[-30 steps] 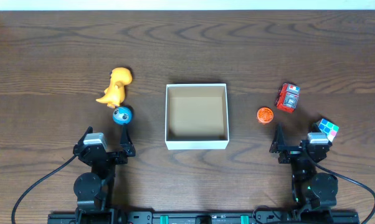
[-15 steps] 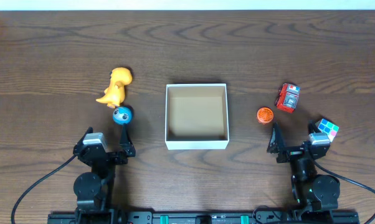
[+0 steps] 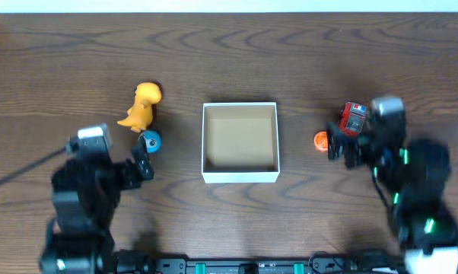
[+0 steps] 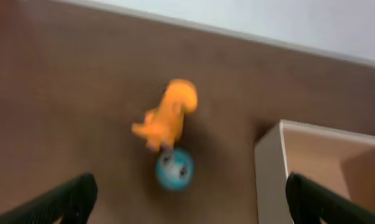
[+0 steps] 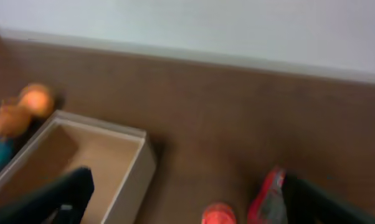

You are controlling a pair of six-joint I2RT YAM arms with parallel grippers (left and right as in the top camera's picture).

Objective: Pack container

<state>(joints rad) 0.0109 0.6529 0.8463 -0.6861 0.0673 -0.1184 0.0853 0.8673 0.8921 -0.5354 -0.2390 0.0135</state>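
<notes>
The container (image 3: 240, 176), a square white-walled box with a brown inside, sits mid-table and holds nothing. It also shows in the left wrist view (image 4: 270, 168) and the right wrist view (image 5: 135, 175). My left gripper (image 3: 141, 162) is open and empty, high above the table, well short of a blue ball (image 3: 150, 141); the ball (image 4: 174, 168) lies ahead between the fingers (image 4: 190, 204). My right gripper (image 3: 335, 144) is open and empty high above an orange disc (image 3: 321, 140), which shows between the fingers (image 5: 190, 202) in the wrist view (image 5: 217, 213).
A yellow dinosaur (image 3: 141, 106) stands behind the blue ball, also in the left wrist view (image 4: 167, 116). A red toy car (image 3: 353, 119) lies right of the orange disc. The right arm hides the table behind it.
Both arms have risen, and the right has swung forward. The left gripper is now high above the table, well short of the blue ball, the right high above the orange disc and red car. The colour cube is now covered by the right arm.
</notes>
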